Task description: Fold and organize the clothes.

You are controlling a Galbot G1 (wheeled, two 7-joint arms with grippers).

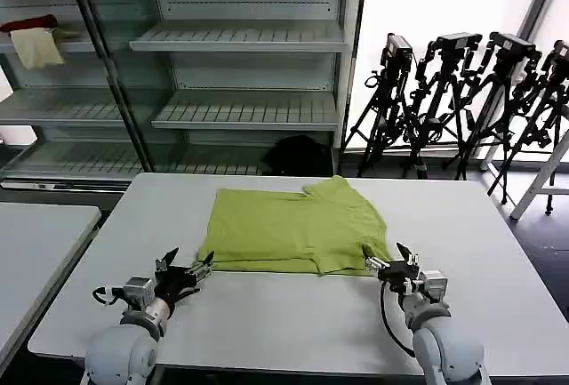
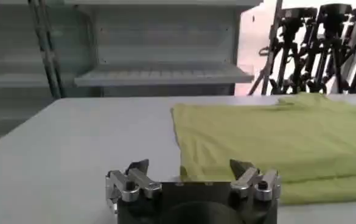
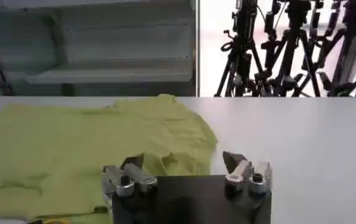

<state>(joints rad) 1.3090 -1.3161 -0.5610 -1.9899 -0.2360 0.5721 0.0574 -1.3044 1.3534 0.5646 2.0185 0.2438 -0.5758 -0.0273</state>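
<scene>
The lime-green T-shirt (image 1: 296, 230) lies partly folded at centre frame on the white table (image 1: 267, 314); no label is legible. The left gripper (image 1: 185, 267) sits at its lower-left corner, fingers spread, empty. The right gripper (image 1: 388, 260) sits at the lower-right edge, likewise spread. On the upper-left shelf (image 1: 76, 44) rest a red cloth (image 1: 27, 23) and a cream cloth (image 1: 37, 47).

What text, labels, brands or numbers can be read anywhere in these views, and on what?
None can be read. The lime-green T-shirt shows plain fabric, with no print or label in sight. The white table, the shelves and the camera tripods carry no legible marking.
</scene>
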